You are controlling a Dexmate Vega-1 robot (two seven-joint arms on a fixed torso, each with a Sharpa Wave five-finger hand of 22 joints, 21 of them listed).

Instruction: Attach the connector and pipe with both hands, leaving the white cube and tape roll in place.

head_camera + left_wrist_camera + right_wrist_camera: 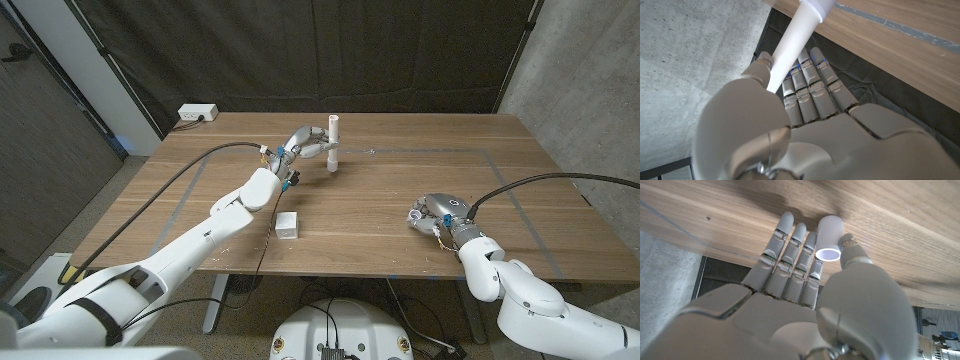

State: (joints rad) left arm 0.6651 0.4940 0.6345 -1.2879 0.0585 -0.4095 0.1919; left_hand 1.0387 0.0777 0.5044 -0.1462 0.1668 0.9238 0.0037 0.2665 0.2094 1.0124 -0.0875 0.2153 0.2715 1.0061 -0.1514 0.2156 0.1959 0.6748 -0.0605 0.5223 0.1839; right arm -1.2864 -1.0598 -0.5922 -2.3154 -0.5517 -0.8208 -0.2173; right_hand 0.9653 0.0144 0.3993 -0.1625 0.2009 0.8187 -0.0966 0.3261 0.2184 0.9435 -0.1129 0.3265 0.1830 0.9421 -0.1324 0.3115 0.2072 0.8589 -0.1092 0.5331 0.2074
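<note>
Left hand (297,146) grips the white pipe (332,140), its fingers (809,85) wrapped along one side and the thumb pressed on the other; the pipe stands near upright, lower end on or just above the worktop (400,190) (cannot tell which), most of its length clear beyond the fingertips. Right hand (436,214) sits well apart from it; the short white connector (829,240) lies between the thumb tip and the fingers, open bore facing the wrist camera. Contact looks like a pinch, so I judge it held, though loosely. White cube (289,225) rests on the worktop, nearer the left forearm than either set of fingers. Handling, as judgement: both parts look like rigid, light, smooth plastic, liable to slip or twist; hold the pipe mid-length, the connector by its outer wall, keeping the bore clear. No brand, label or writing legible.
</note>
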